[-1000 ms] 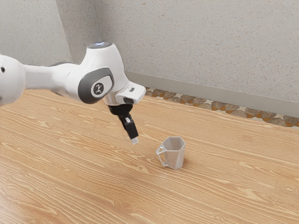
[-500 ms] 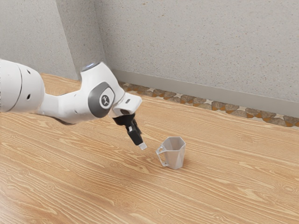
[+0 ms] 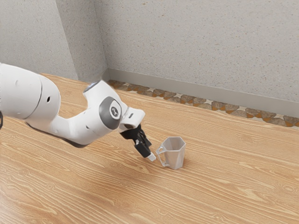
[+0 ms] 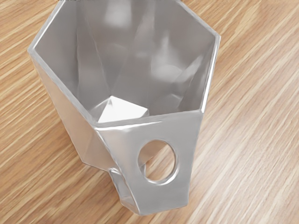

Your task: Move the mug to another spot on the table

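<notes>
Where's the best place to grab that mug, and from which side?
Probably the handle, a flat tab with a round hole, thin enough to pinch across. The mug stands upright with that tab facing the gripper, so come from the exterior view's left.

Glossy silvery metal-look mug (image 4: 126,93), matt wood-grain table (image 3: 224,186), rough speckled wall (image 3: 201,42)

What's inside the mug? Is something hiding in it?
Nothing is hiding in it. The mug is empty, and its grey inner walls and bottom show from above. The bit of table right under it is covered.
</notes>
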